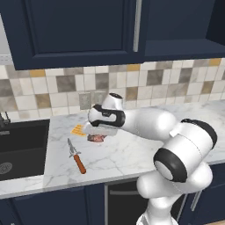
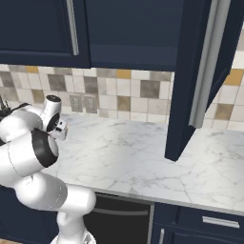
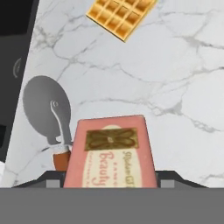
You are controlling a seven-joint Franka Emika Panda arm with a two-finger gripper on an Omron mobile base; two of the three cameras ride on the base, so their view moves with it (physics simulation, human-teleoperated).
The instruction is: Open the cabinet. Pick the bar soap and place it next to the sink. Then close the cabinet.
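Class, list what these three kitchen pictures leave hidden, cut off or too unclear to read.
- Hand, hand view: the bar soap covers the fingertips, so contact can't be confirmed.
- Bar soap, left base view: mostly hidden under the hand.
- Sink, left base view: cut off by the left edge.
- Cabinet, right base view: door open, but its interior isn't visible.
- Pizza cutter, hand view: handle partly hidden behind the soap.

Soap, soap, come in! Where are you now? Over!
Gripper shut on bar soap, low over counter. Sink close by. Waffle and pizza cutter nearby. Cabinet door open.

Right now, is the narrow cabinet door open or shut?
Open: the cabinet door swings out over the counter, its handle facing the room.
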